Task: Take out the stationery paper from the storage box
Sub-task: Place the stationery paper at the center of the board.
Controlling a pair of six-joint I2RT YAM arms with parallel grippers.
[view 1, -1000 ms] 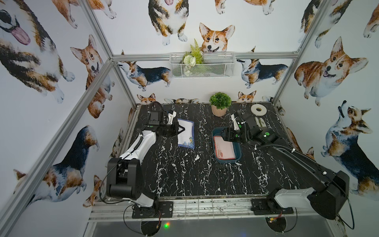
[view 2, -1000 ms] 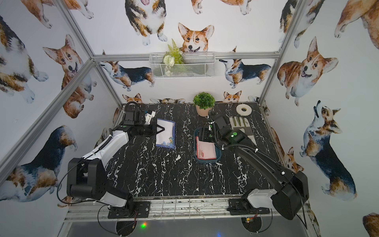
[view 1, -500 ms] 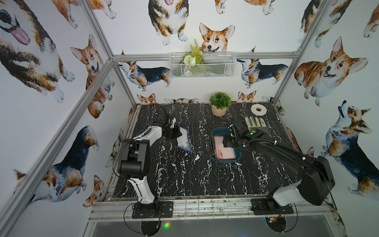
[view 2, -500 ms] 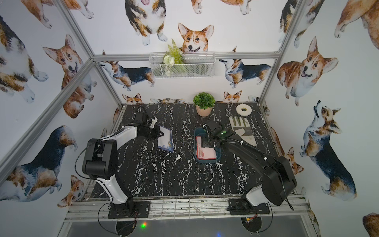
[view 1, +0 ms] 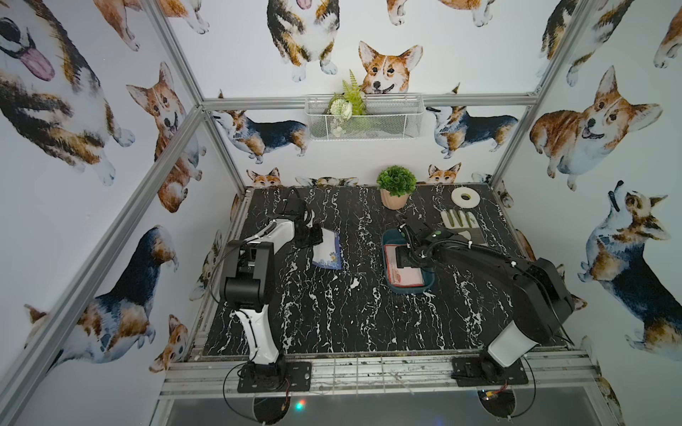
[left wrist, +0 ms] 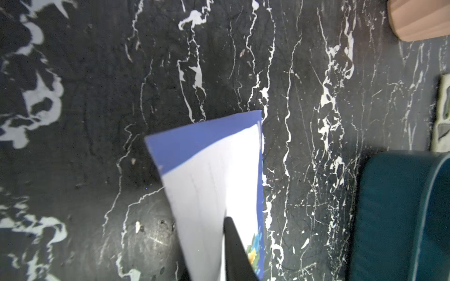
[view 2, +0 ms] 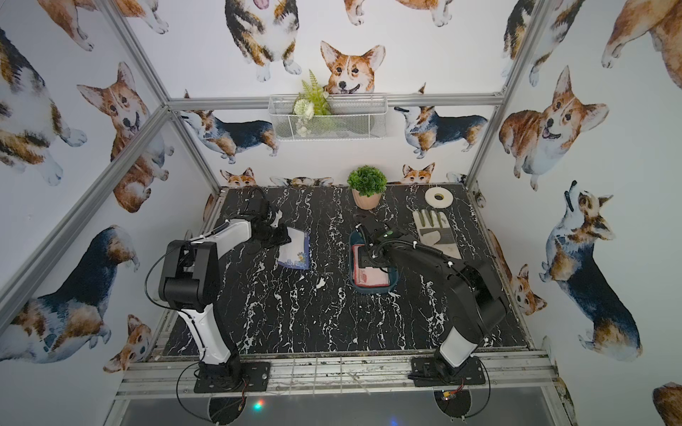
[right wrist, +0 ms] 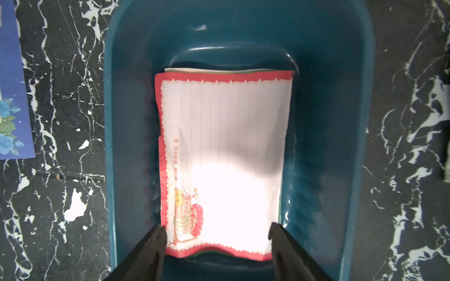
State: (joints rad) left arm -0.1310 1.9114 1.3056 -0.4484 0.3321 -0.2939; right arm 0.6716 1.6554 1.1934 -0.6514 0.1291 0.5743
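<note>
Black marbled table (view 1: 332,313) below me: the storage box (view 1: 410,290) sits right of centre with stationery paper (view 1: 406,276) inside, a red-bordered sheet (right wrist: 224,146) on top. My right tool (right wrist: 216,228) is above the box, spread wide astride that sheet's end. My left tool (view 1: 314,236) meets a blue-bordered sheet (view 1: 328,254) lying out on the left; I cannot tell whether it is gripping.

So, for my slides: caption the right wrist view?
Open right gripper over red-bordered paper in the teal box.

top views: bright, even | R wrist: glare on red-border sheet (right wrist: 233,194) | L wrist: blue-border sheet (left wrist: 214,185) blurry
</note>
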